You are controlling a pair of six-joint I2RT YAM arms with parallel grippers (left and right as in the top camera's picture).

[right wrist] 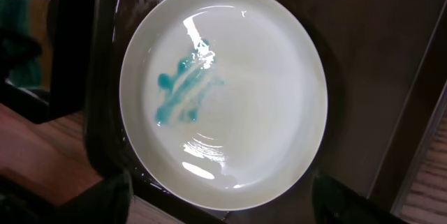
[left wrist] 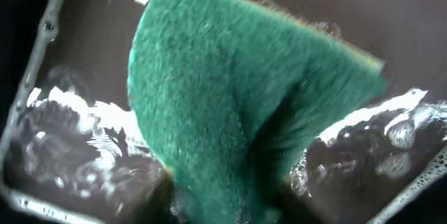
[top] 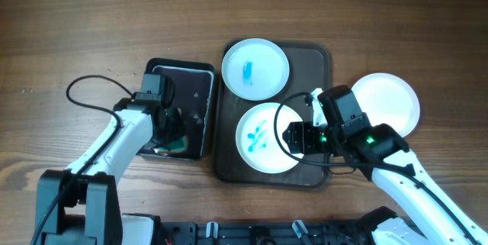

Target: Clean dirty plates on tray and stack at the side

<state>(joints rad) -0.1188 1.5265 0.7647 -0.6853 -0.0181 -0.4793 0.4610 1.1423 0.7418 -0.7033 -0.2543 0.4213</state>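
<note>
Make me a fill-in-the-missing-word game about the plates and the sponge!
1. The far plate and the near plate both have ___ smears.
2. The brown tray holds ___ plates.
3. The clean plate lies to the ___ of that tray.
4. The fuzzy face of the sponge in the black tray is ___.

Missing words: blue, two, right, green.

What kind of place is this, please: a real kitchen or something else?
Probably a robot test bench, not a real kitchen: two robot arms stand at a wooden table, with smeared plates on a brown tray and a sponge in a wet black tray.
</note>
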